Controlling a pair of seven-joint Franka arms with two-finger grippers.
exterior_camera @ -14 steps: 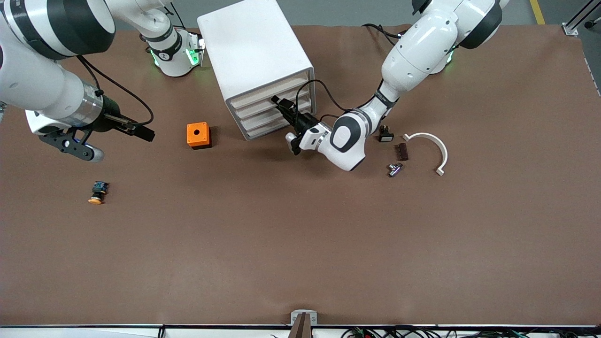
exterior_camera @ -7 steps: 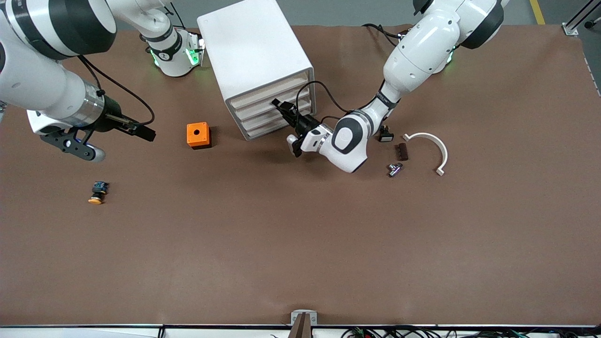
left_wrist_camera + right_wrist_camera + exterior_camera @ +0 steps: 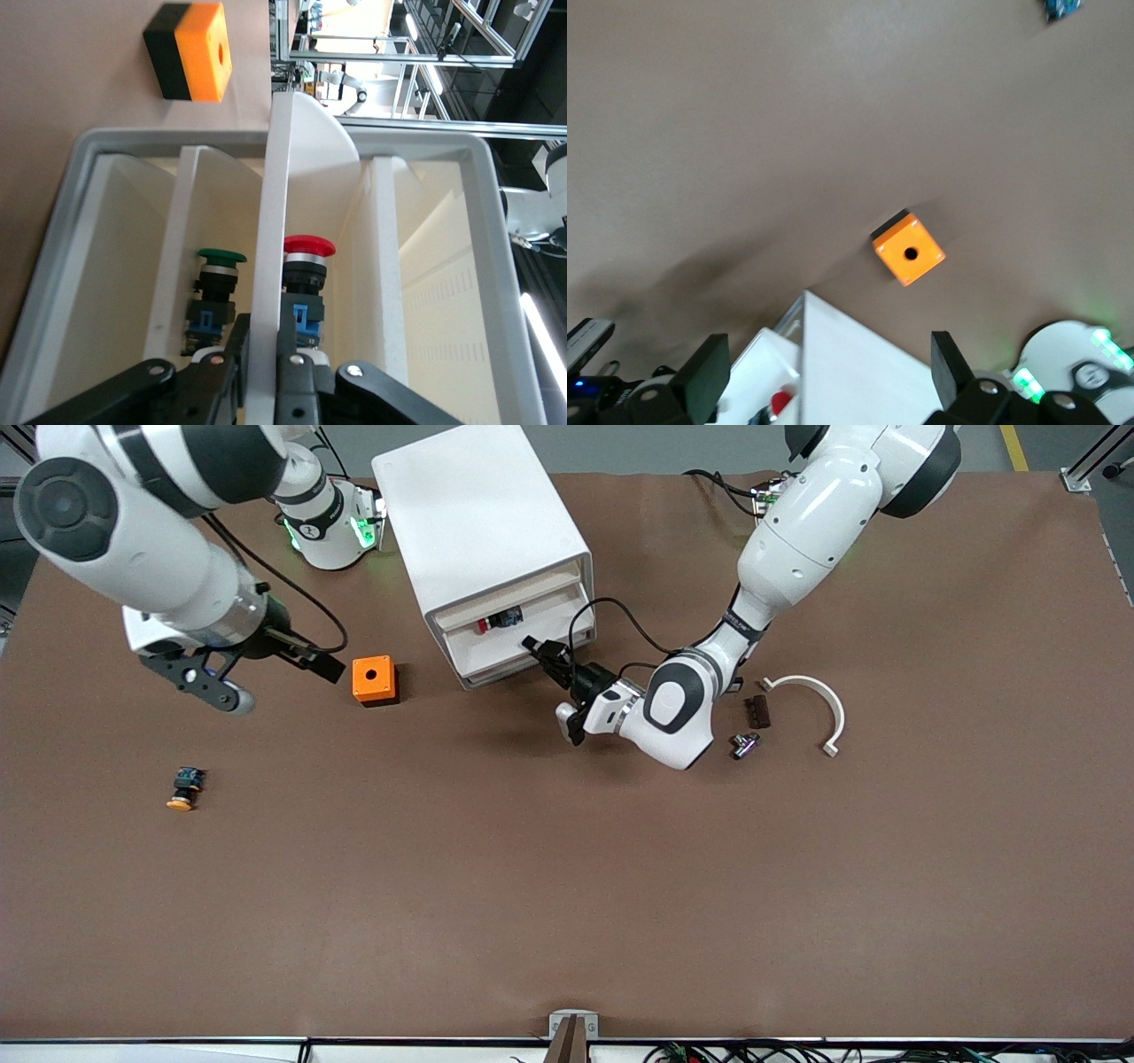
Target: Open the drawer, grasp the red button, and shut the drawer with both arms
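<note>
The white cabinet (image 3: 483,531) stands toward the robots' bases, and a middle drawer (image 3: 478,654) is pulled out. In it lies the red-capped button (image 3: 483,626), its black-and-blue body shown in the left wrist view (image 3: 306,279). My left gripper (image 3: 534,645) is shut on the drawer's white centre tab (image 3: 270,230), one finger on each side. A green-capped button (image 3: 217,292) lies in the neighbouring compartment. My right gripper (image 3: 275,677) hangs open over the table beside the orange box (image 3: 373,680). The right wrist view shows the button's red cap (image 3: 780,403).
A yellow-orange-capped button (image 3: 183,788) lies toward the right arm's end of the table, nearer the front camera. A white curved piece (image 3: 819,700), a brown block (image 3: 757,711) and a small metal part (image 3: 745,744) lie toward the left arm's end.
The left gripper shut on the drawer tab and drew the drawer out toward the front camera, uncovering the button. The right arm swung toward the cabinet and the orange box.
</note>
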